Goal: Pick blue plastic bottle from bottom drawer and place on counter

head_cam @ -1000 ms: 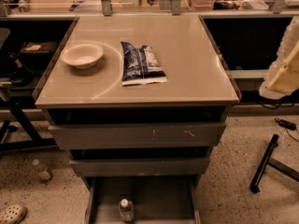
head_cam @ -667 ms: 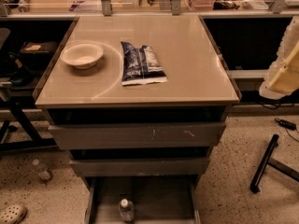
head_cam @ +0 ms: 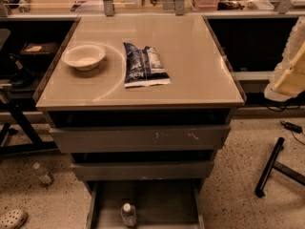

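Bottle, small clear bluish plastic, white cap (head_cam: 127, 214), upright in lowest open grey drawer (head_cam: 162, 202) | pale gripper (head_cam: 289, 73) hangs right of glossy beige counter (head_cam: 195, 66), grip state untellable | nothing moved this past second; pick unstarted

The gripper (head_cam: 289, 68) shows at the right edge as a bulky, cream-white form. Its covering looks faintly ribbed, with one flat yellowish face.

Arm (head_cam: 291, 63): pale, cut off by the right edge of the view, slanted down toward the left.
Gripper (head_cam: 278, 92): at the arm's lower end, far right, hung free in the air, touching nothing.
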Tool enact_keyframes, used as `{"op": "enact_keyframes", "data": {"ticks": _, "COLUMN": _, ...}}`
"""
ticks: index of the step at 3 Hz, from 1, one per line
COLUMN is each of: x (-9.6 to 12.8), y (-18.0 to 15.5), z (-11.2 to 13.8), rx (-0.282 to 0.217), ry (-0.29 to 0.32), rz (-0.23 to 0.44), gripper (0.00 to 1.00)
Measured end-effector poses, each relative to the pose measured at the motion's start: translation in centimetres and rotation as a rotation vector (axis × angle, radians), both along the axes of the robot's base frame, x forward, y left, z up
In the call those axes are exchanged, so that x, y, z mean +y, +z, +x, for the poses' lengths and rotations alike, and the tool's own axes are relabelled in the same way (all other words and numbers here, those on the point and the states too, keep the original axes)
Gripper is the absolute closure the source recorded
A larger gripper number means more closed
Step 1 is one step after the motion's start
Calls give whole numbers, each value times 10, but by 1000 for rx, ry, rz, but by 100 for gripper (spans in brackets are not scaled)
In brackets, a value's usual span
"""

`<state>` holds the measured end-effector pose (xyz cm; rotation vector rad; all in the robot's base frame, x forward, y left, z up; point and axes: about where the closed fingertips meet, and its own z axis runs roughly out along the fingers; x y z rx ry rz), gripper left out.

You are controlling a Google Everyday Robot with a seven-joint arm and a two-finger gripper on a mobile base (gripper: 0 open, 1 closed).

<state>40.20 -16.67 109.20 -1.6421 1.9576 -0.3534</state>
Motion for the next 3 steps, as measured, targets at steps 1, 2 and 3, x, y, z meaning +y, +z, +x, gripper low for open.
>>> {"op": "enact_keyframes", "data": {"ticks": 1, "x": 0, "y": 0, "z": 0, "rx": 0, "ry": 0, "rz": 0, "gripper": 0}}
{"op": "enact_keyframes", "data": {"ticks": 2, "x": 12, "y": -40, "z": -15, "rx": 108, "ry": -4, "rz": 52, "gripper": 0}}
{"op": "enact_keyframes", "data": {"ticks": 3, "x": 45, "y": -108, "z": -59, "rx": 306, "ry": -5, "rz": 146, "gripper": 0}}
